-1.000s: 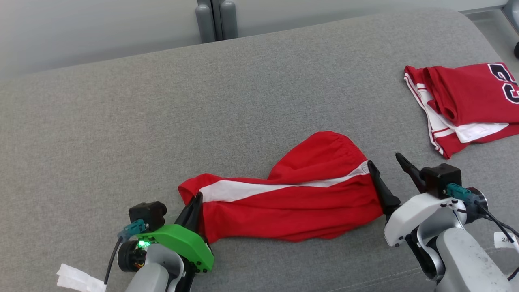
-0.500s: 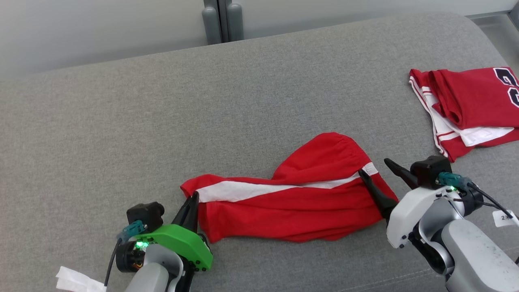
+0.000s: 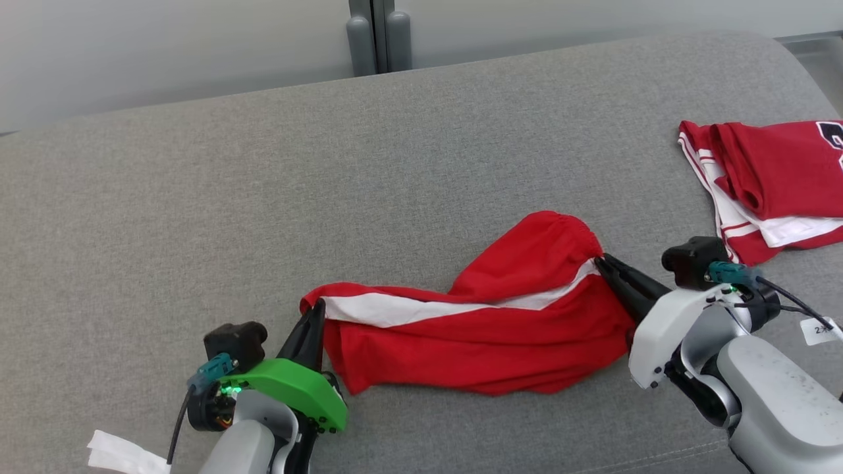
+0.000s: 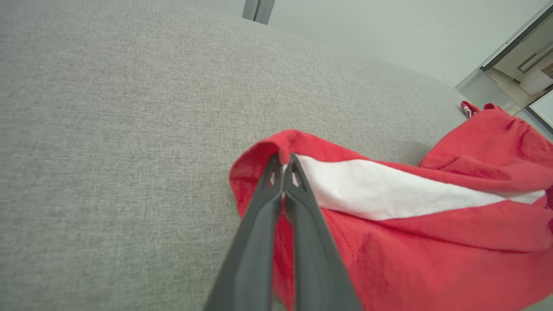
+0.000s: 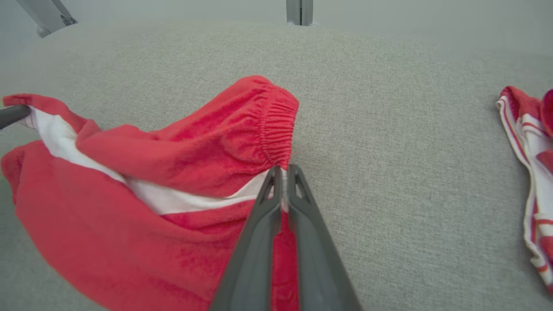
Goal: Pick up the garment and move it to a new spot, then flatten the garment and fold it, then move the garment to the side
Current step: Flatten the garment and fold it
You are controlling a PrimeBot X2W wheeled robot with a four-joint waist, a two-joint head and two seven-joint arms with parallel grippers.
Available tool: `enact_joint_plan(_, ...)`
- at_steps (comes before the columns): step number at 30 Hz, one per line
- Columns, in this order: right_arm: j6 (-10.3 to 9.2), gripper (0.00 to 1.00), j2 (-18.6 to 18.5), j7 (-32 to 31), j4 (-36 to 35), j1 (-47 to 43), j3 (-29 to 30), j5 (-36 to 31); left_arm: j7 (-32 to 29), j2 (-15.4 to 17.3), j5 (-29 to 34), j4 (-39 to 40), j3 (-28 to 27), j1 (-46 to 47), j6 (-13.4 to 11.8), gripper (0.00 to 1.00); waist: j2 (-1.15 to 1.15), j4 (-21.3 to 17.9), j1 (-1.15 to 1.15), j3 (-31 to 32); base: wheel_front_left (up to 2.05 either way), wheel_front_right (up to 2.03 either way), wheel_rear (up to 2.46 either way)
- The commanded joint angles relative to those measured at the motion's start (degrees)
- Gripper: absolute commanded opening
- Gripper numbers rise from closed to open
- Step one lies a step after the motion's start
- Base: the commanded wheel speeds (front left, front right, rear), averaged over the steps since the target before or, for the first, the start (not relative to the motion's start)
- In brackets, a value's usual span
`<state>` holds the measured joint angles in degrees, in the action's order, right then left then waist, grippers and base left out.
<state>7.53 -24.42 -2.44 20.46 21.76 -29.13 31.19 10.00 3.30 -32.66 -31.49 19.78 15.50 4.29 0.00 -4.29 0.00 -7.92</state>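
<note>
So the right hand (image 3: pixel 602 263) just snaps closed on the waistband end of the red shorts (image 3: pixel 487 342) (it was gaping a second ago). The left hand (image 3: pixel 317 308) already pinches the leg hem. The shorts lie crumpled on the grey surface (image 3: pixel 263 197), so a lift looks next.

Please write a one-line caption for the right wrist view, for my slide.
Right gripper shut on the red garment by its elastic waistband, on a gray cushion.

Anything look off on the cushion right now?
Nothing damaged or spilled. The red shorts lie crumpled, not flat: the waistband end humps up by the right hand, which is shut on it; the left hand pinches the hem. A white paper scrap sits beside the left arm.
</note>
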Motion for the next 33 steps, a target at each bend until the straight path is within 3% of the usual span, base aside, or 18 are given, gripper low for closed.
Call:
enact_joint_plan(1,-0.1,0.0,-0.4,1.2,-0.6,0.8,0.6,0.7,0.4,0.9,-0.1,1.0,-0.3,-0.3,-0.1,0.0,0.0,0.0,0.0,0.5,0.0,0.0,0.0)
enact_joint_plan(13,-0.1,0.0,1.5,10.8,-11.5,-0.3,11.5,-0.7,-1.1,6.1,0.9,18.6,-2.2,1.8,-1.5,0.0,0.0,-0.2,0.0,6.2,0.0,0.0,0.0)
enact_joint_plan(19,-0.1,0.0,3.0,10.7,-20.9,-3.0,16.0,-3.2,-2.8,9.2,0.6,34.7,-4.8,0.3,-3.4,0.0,0.0,-0.4,0.0,8.2,0.0,0.0,0.0)
enact_joint_plan(24,-0.1,0.0,4.9,8.0,-29.9,-5.0,19.1,-4.9,-8.1,12.6,0.3,46.6,-6.5,1.9,-4.9,0.0,0.0,-0.3,0.0,7.9,0.0,0.0,0.0)
enact_joint_plan(28,-0.09,0.0,5.8,4.1,-29.7,-2.3,17.6,-5.6,-14.1,15.9,0.6,45.7,-6.8,6.9,-4.5,0.0,0.0,-0.3,0.0,5.2,0.0,0.0,0.0)
enact_joint_plan(33,-0.09,0.0,7.8,4.1,-19.7,9.1,12.5,-5.6,-17.4,17.8,1.1,34.4,-6.3,18.3,-1.9,0.0,0.0,-1.0,0.0,-1.5,0.0,0.0,0.0)
